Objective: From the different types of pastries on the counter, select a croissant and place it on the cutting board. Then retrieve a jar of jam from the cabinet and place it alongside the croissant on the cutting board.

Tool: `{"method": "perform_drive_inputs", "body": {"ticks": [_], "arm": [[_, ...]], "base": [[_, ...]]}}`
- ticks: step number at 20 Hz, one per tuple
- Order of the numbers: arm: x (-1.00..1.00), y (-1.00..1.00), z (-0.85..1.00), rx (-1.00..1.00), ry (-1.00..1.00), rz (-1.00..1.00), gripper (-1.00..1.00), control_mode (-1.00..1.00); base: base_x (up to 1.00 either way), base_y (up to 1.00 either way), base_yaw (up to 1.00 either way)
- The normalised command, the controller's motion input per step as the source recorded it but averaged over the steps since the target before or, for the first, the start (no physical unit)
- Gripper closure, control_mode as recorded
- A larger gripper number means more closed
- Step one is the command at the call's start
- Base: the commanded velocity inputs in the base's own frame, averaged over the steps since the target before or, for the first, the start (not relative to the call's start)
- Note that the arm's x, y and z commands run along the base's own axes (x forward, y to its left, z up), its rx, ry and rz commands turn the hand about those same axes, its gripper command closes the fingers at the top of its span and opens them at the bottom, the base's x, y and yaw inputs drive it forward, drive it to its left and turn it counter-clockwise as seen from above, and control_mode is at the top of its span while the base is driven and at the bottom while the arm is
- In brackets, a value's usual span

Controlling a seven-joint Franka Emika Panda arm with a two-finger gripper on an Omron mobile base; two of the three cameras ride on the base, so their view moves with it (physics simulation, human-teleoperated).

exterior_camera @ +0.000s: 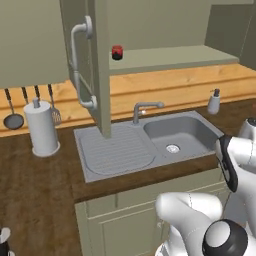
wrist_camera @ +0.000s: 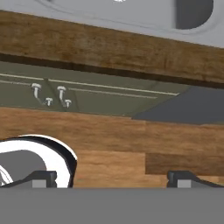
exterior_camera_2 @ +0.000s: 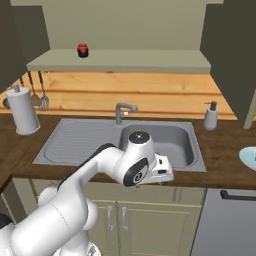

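Gaping wide, the pincer [wrist_camera: 111,178] holds nothing

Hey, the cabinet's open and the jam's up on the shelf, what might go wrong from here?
1. The small red jar with a dark bottom sits high while the open gripper points low; the long reach may misalign.
2. The open grey-green cabinet door juts out over the grey steel sink; the arm might clip it.
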Motion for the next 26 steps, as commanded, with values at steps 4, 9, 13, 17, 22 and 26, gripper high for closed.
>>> {"method": "perform_drive_inputs", "body": {"ticks": [4,9,13,17,22,26], "arm": [[0.0,0.0,0.0,0.0,0.0,0.0,-1.0,1.0],[0.0,0.0,0.0,0.0,0.0,0.0,-1.0,1.0],[0.0,0.0,0.0,0.0,0.0,0.0,-1.0,1.0],[0.0,0.0,0.0,0.0,0.0,0.0,-1.0,1.0],[0.0,0.0,0.0,0.0,0.0,0.0,-1.0,1.0],[0.0,0.0,0.0,0.0,0.0,0.0,-1.0,1.0]], "base": [[0.82,0.07,-0.09],[0.03,0.03,-0.03],[-0.01,0.0,-0.01],[0.16,0.0,0.0],[0.77,0.0,-0.06],[0.01,0.0,-0.03]]}}
